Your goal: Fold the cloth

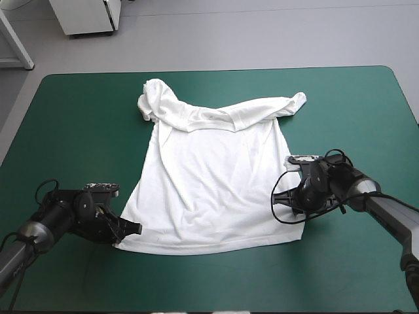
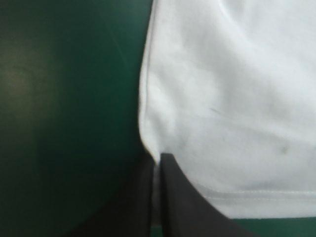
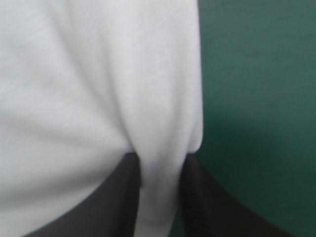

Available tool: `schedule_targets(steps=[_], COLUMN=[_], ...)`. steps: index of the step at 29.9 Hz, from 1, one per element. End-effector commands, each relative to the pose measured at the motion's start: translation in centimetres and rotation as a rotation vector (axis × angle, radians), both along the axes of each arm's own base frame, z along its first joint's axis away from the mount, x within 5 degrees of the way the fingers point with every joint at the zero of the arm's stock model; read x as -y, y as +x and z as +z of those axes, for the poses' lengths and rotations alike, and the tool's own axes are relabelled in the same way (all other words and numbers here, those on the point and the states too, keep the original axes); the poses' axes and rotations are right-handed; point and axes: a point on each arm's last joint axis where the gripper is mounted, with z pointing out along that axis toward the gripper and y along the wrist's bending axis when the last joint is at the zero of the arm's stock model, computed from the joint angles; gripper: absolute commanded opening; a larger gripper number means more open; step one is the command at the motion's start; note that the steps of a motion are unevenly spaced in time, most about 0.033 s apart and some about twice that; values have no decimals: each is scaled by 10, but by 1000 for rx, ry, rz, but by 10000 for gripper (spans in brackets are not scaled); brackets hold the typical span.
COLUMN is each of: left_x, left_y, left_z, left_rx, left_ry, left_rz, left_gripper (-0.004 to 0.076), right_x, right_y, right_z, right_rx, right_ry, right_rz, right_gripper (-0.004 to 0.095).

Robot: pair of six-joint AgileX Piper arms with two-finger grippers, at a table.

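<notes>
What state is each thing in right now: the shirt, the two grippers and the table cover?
White short-sleeved T-shirt: spread mostly flat, far end with the sleeves bunched and rumpled.
Left gripper: black fingers shut on the T-shirt's near left hem corner.
Right gripper: black fingers all but shut on a fold at the T-shirt's right side edge.
Teal-green table cover: lying flat and smooth.

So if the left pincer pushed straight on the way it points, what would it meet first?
The T-shirt: the left pincer grips its near hem corner, and more white cloth lies straight ahead, as far as the pictures show.
</notes>
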Motion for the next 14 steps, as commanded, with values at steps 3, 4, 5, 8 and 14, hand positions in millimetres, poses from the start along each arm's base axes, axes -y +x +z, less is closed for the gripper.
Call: schedule_targets(steps=[3, 4, 5, 8, 14], left_x=[6, 6, 7, 10, 14], left_y=[17, 20, 25, 37, 57], left_z=[14, 19, 26, 53, 118], left_rx=[89, 102, 122, 183, 335], left_ry=[-46, -49, -53, -62, -76], left_rz=[28, 27, 23, -9, -79], left_gripper=[-22, -22, -22, -22, -22], right_x=[-24, -26, -28, -30, -21], right_y=[-17, -17, -18, -18, -20], right_z=[-7, -6, -4, 12, 83], right_rx=[-82, -81, -83, -44, 168], right_ry=[52, 52, 58, 94, 92], right_rz=[37, 43, 41, 38, 89], right_gripper=[-11, -17, -16, -17, -17])
